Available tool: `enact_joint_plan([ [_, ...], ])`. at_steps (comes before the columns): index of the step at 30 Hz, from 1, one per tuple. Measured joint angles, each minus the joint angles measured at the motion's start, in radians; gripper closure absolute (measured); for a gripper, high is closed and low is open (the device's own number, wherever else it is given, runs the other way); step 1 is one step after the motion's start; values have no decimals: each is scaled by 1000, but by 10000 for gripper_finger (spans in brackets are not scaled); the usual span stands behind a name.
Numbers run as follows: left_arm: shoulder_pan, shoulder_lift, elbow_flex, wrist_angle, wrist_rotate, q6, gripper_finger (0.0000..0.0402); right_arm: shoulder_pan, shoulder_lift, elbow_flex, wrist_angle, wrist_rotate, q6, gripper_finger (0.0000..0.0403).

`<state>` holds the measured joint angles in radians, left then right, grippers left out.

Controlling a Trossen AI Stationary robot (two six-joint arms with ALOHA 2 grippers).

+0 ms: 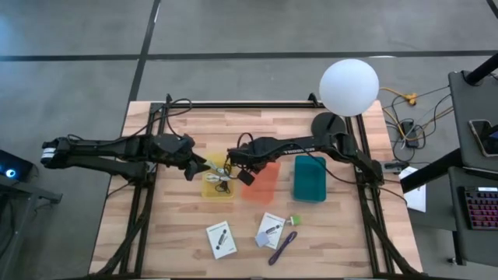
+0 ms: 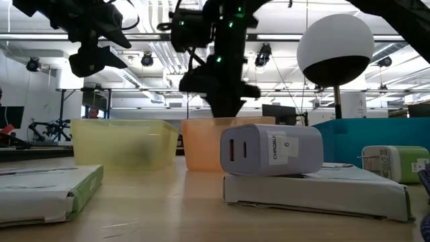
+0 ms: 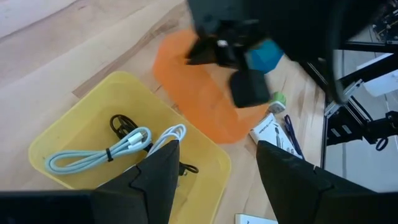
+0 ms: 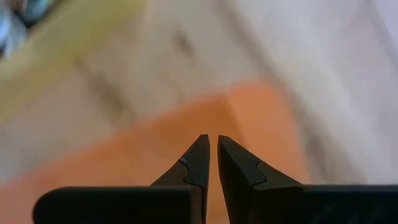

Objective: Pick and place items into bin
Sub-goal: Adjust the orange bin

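The items wait on the table, toward six o'clock in the high view. One white card [image 1: 221,239] lies flat, and a second white card [image 1: 270,229] lies near it at three o'clock. A purple strap [image 1: 282,247] lies right beside the second card, and a tiny green cube [image 1: 295,221] sits close by. None of them is in a bin yet.

Up from them, three bins stand in a row. The yellow bin [image 1: 208,189] already holds coiled cables [image 3: 115,149]. The orange bin [image 1: 264,185] is next, then the teal bin [image 1: 310,178].

The right gripper [image 1: 246,176] hangs over the orange bin's far edge with its jaws pressed together on nothing. I think it is empty because it has no item to drop. The left gripper [image 1: 191,168] hovers over the yellow bin, jaws half open and empty, probably ready to reach.

A white globe lamp [image 1: 348,87] stands at the table's one o'clock corner, out of the way.
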<state>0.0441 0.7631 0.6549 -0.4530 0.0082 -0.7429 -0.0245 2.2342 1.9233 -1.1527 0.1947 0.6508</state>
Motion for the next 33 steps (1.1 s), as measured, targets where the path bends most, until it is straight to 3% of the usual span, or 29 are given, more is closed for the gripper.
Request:
enact_joint_plan([
  [7,0,1,-6,0,0,21,204,96,-9,33,-89,-256,23,381],
  [11,0,1,-6,0,0,26,204,145,5,-7,-84,-299,52,381],
  [18,0,0,-7,0,0,27,204,177,6,-45,-84,-296,106,381],
  [27,0,0,-7,0,0,27,204,162,6,-89,-234,-191,140,381],
  [33,0,0,-7,0,0,27,204,182,-36,-56,-114,-108,128,381],
])
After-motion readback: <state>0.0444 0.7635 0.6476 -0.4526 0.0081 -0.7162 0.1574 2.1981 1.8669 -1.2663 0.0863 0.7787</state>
